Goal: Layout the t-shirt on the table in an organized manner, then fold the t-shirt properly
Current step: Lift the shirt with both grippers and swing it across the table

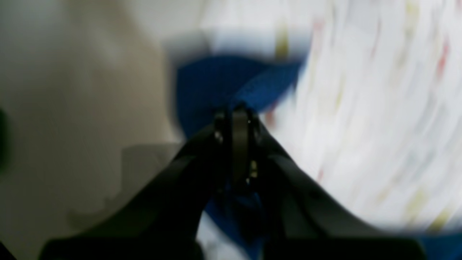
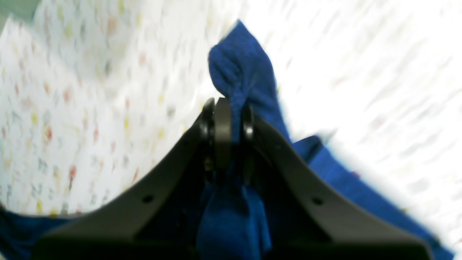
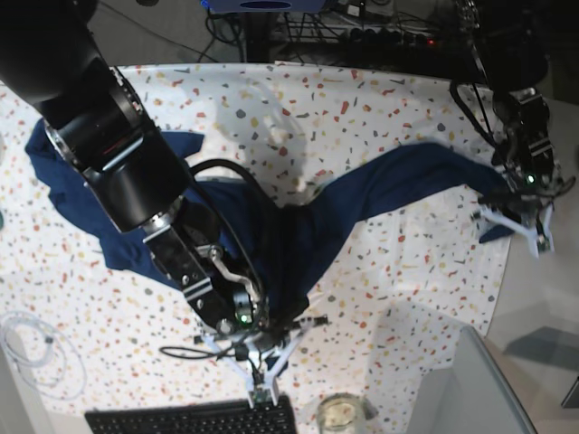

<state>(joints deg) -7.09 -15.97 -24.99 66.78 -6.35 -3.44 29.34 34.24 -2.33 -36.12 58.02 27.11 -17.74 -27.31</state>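
The dark navy t-shirt point(image 3: 380, 194) stretches in a long twisted band across the speckled table point(image 3: 407, 271), with a bunched mass at the far left. At the table's right edge my left gripper point(image 3: 517, 215) holds the shirt's end. Its wrist view is blurred but shows the left gripper point(image 1: 240, 110) shut on blue t-shirt point(image 1: 216, 83) fabric beside the table point(image 1: 361, 108). Near the front edge my right gripper point(image 3: 267, 348) pinches the middle part. Close up, the right gripper point(image 2: 227, 104) is shut on a fold of t-shirt point(image 2: 245, 68) above the table point(image 2: 72, 90).
A black keyboard point(image 3: 190, 420) and a glass jar point(image 3: 339, 414) sit at the front edge. A white cable point(image 3: 36, 348) coils at the front left. A grey panel point(image 3: 470, 389) stands at the front right, and cables and equipment point(image 3: 380, 32) line the back.
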